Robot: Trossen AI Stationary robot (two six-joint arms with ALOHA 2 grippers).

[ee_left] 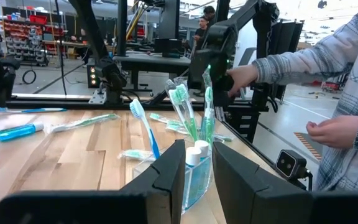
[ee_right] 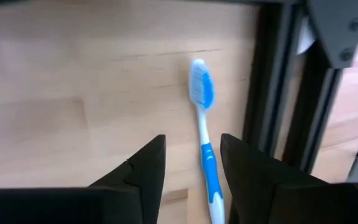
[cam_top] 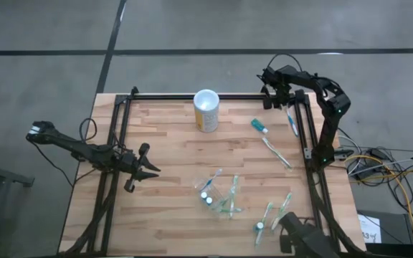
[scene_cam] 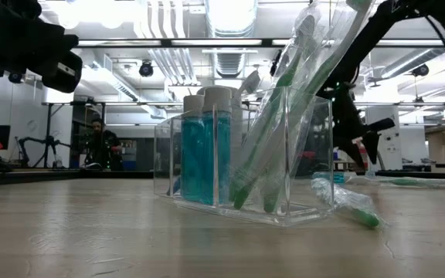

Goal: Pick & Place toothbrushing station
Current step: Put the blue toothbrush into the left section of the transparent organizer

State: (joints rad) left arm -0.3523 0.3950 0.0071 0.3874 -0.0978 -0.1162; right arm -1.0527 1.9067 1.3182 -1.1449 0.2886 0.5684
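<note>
The toothbrushing station (cam_top: 218,196) is a clear plastic holder standing on its base on the wooden table, near the middle front. In the low view (scene_cam: 242,154) it holds two blue bottles with white caps and several green toothbrushes. My left gripper (cam_top: 146,169) is open and empty, left of the holder and pointing toward it; the left wrist view (ee_left: 197,155) shows the holder (ee_left: 194,177) ahead, beyond the fingertips. My right gripper (cam_top: 277,97) is open and empty at the far right, pointing down above a blue toothbrush (ee_right: 204,143) that lies flat on the table.
A white canister (cam_top: 206,111) stands at the far middle. A blue tube (cam_top: 259,126), a white toothbrush (cam_top: 277,152) and wrapped green toothbrushes (cam_top: 274,213) lie on the table's right half. A person (ee_left: 328,93) stands beyond the right edge, a hand (ee_left: 241,78) on another black arm at the front right.
</note>
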